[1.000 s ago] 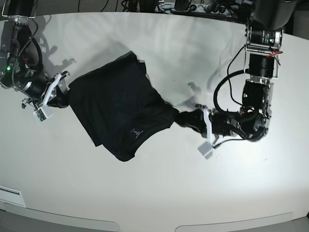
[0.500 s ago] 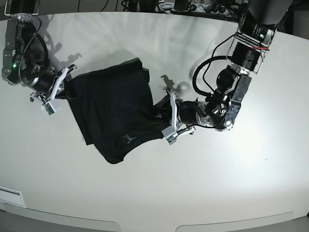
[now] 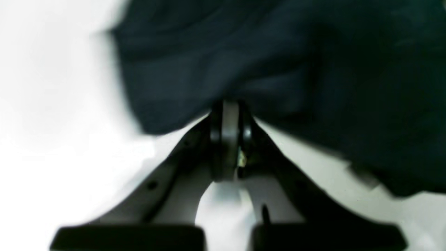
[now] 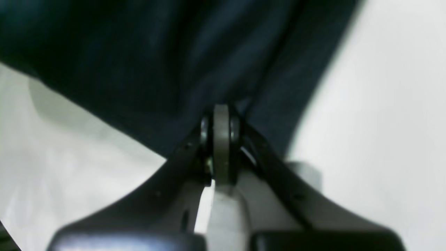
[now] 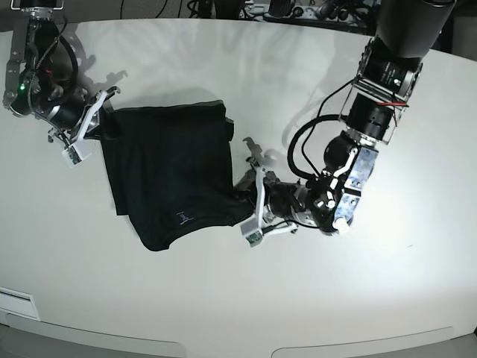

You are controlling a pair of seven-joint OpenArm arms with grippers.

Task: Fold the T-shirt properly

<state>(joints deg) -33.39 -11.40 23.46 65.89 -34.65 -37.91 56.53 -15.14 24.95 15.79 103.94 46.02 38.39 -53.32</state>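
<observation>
The black T-shirt (image 5: 168,171) lies partly folded and wrinkled on the white table (image 5: 238,298). A small grey mark (image 5: 182,218) shows near its front edge. On the right of the base view, my left gripper (image 5: 243,197) is shut on the shirt's right-hand edge, low over the table. The left wrist view shows its jaws pinched together on dark cloth (image 3: 278,62). On the left of the base view, my right gripper (image 5: 100,127) is shut on the shirt's far left corner. In the right wrist view its closed jaws bite into the cloth (image 4: 156,52).
Cables and dark equipment (image 5: 298,10) line the table's far edge. A white panel (image 5: 15,303) sits at the front left corner. Bare tabletop surrounds the shirt, and the left arm's black cable (image 5: 298,153) loops above the table.
My left gripper has carried the shirt's right edge leftward, so the cloth is narrower and bunched. My right gripper has moved its corner toward the far side. Both stayed shut.
</observation>
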